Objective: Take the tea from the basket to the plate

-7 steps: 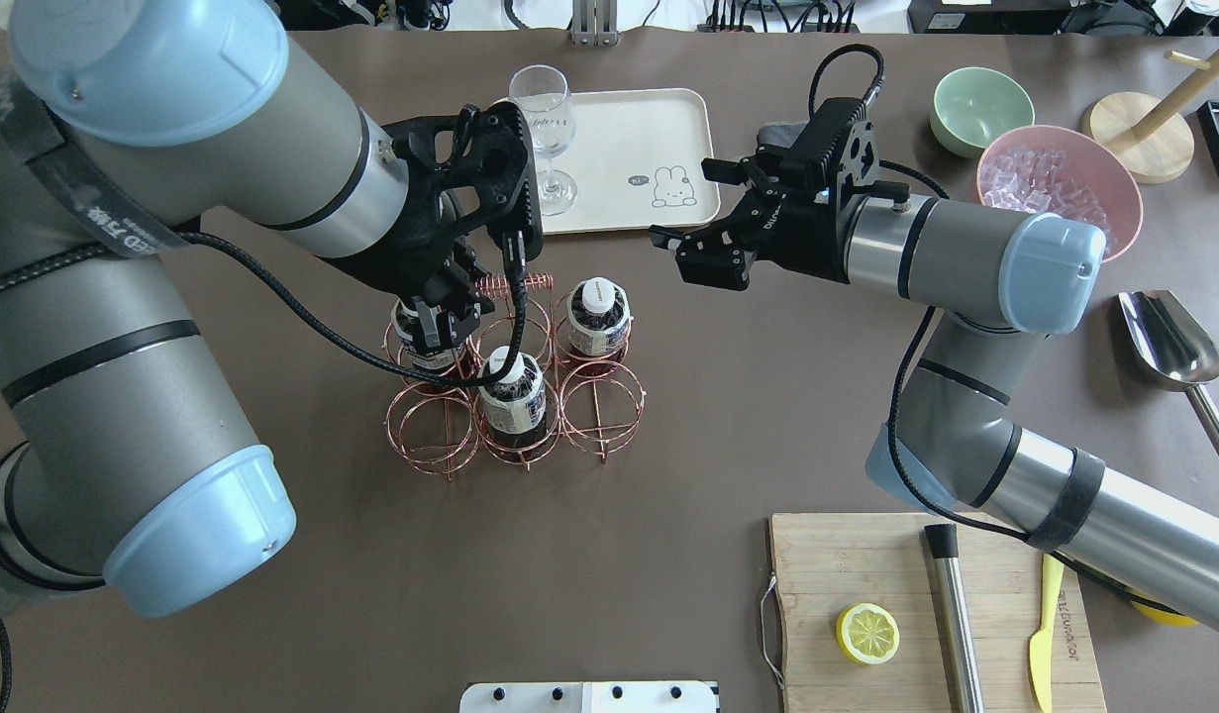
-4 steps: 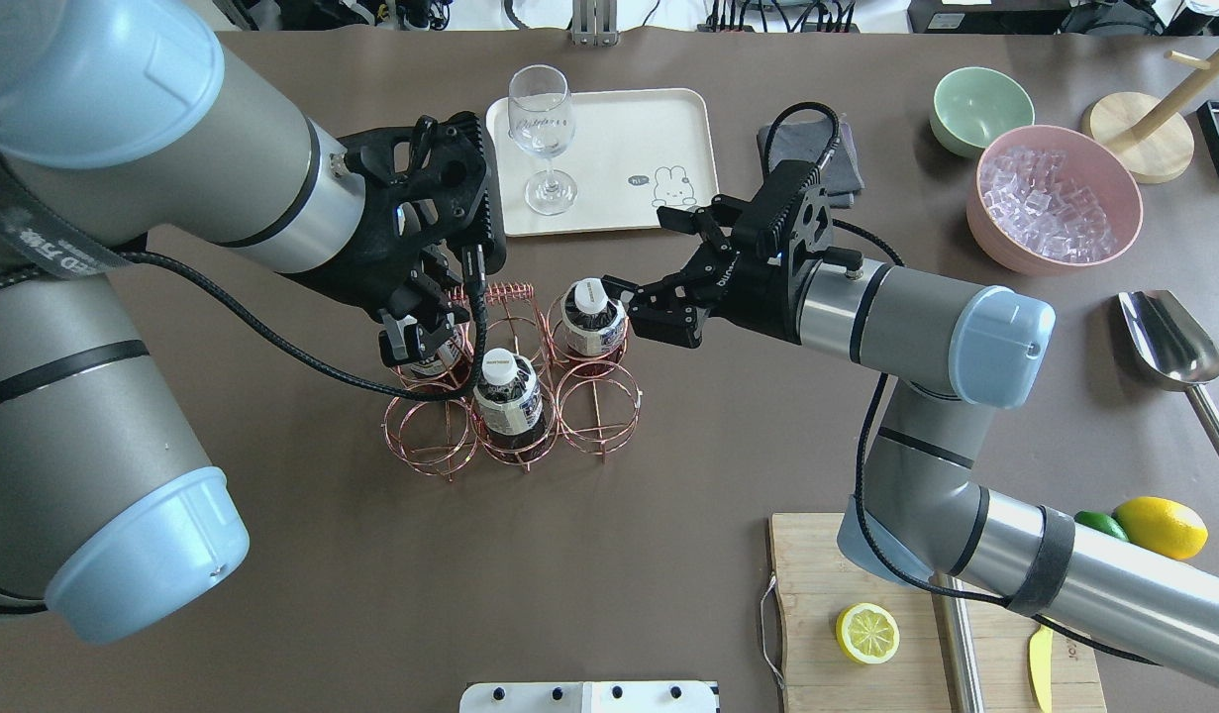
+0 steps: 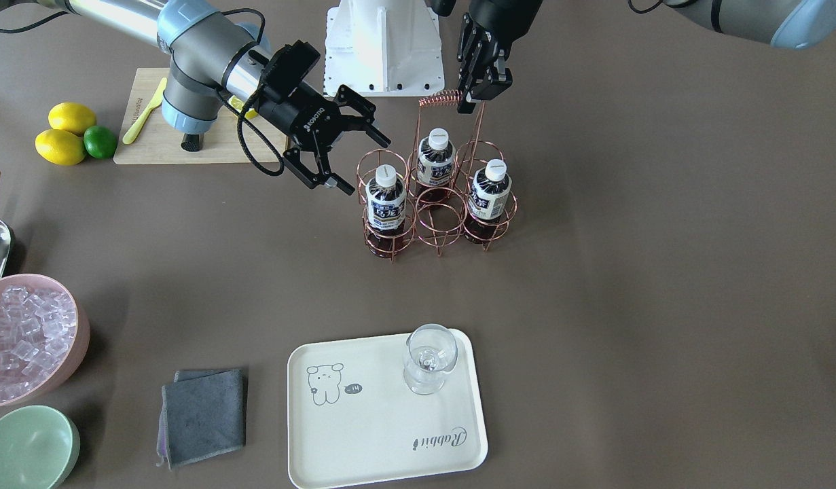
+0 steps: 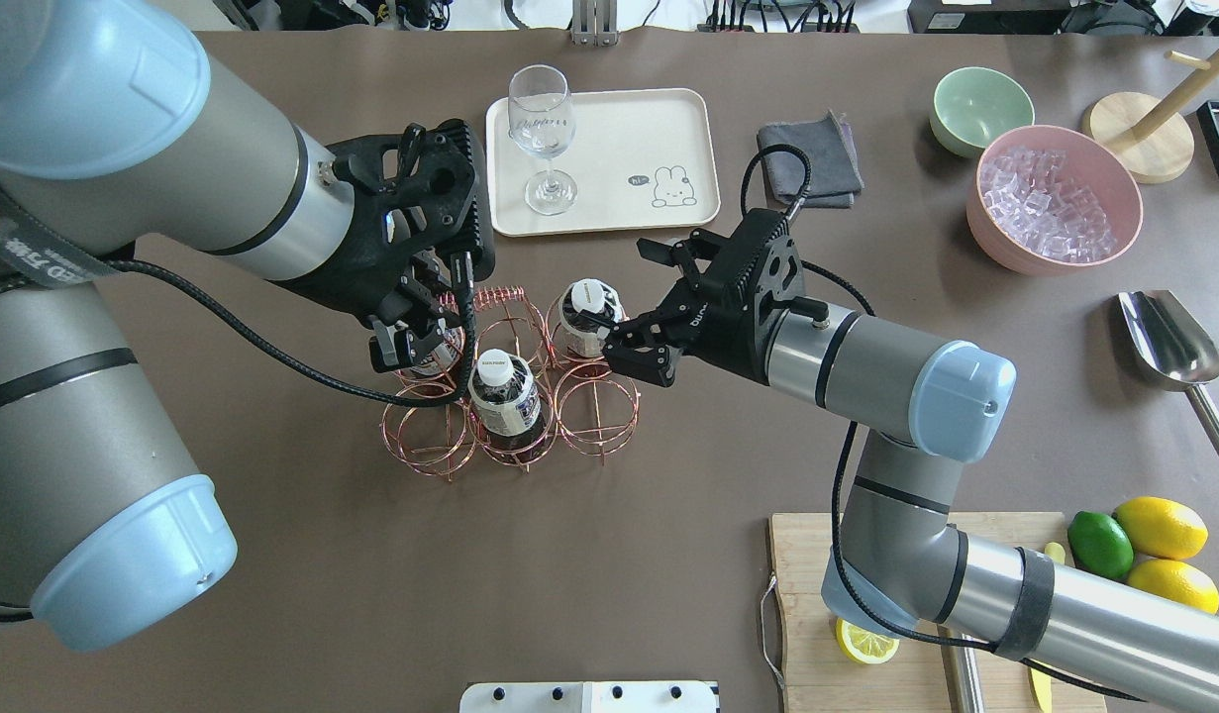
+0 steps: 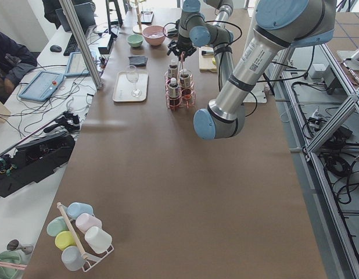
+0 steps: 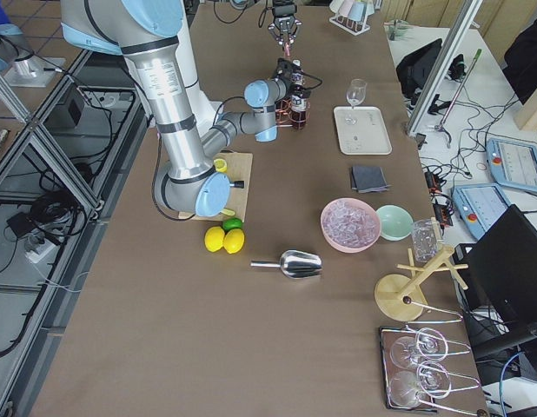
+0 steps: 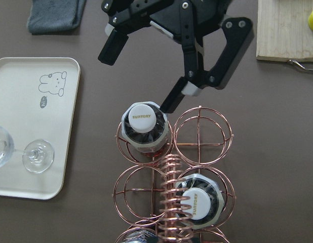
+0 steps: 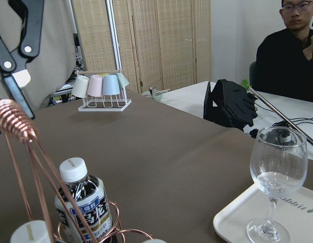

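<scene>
Task status: transfer not yet started. The small clear plastic tea bottle [image 3: 386, 204], dark brown with a white cap, stands in a corner cell of the rose-gold wire basket [image 3: 437, 204], alongside two identical bottles [image 3: 436, 163]. The cream rectangular plate [image 3: 390, 421] carries only a clear stemmed glass [image 3: 428, 367].

The right hand [image 7: 139, 78] has its fingers spread wide. One fingertip is just beside the cap, and the bottle is not yet between them. The left hand [image 3: 484, 98] sits at the end of the coiled handle [image 3: 439, 101] with its fingers close together; whether it is clamped on the wire cannot be told.

Remaining: enclose, grip, lift clear, carry, set down.

The matt brown tabletop [image 3: 628, 305] also bears a pink bowl [image 3: 83, 333] of ice and a grey cloth [image 3: 204, 414]. A person [image 8: 288, 66] sits at a side desk.
</scene>
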Controlling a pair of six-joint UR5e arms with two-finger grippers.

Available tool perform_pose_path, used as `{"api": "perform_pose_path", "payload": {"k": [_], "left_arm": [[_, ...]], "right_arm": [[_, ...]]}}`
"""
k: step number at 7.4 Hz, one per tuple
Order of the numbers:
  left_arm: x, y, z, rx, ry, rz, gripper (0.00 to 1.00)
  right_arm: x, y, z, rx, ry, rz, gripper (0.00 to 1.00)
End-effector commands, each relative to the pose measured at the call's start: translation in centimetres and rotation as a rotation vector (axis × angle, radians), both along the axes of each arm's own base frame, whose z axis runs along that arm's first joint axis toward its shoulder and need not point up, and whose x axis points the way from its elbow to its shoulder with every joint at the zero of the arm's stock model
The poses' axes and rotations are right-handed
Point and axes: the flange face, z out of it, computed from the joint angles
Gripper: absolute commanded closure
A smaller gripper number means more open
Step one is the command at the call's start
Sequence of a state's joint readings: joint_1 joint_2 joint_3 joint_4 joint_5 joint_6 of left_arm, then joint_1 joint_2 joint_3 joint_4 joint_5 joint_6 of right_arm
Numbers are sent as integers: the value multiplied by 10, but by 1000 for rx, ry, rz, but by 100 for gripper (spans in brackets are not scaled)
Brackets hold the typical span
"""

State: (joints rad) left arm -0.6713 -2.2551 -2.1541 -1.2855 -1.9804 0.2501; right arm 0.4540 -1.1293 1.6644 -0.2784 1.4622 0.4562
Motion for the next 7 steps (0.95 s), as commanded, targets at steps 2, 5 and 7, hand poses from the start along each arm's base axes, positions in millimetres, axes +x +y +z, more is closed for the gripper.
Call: {"api": "perform_pose_path", "payload": {"k": [2, 5, 7], "left_arm": [[2, -1, 1, -3, -4, 1, 100], [2, -1, 1, -4, -5, 1, 100], [2, -1, 1, -3, -5, 2, 100]], "right_arm": [[-16, 6, -7, 18, 42, 16, 0], [-28, 8, -8, 9, 51, 37, 0], [-29, 6, -7, 53, 85, 63, 11]]}}
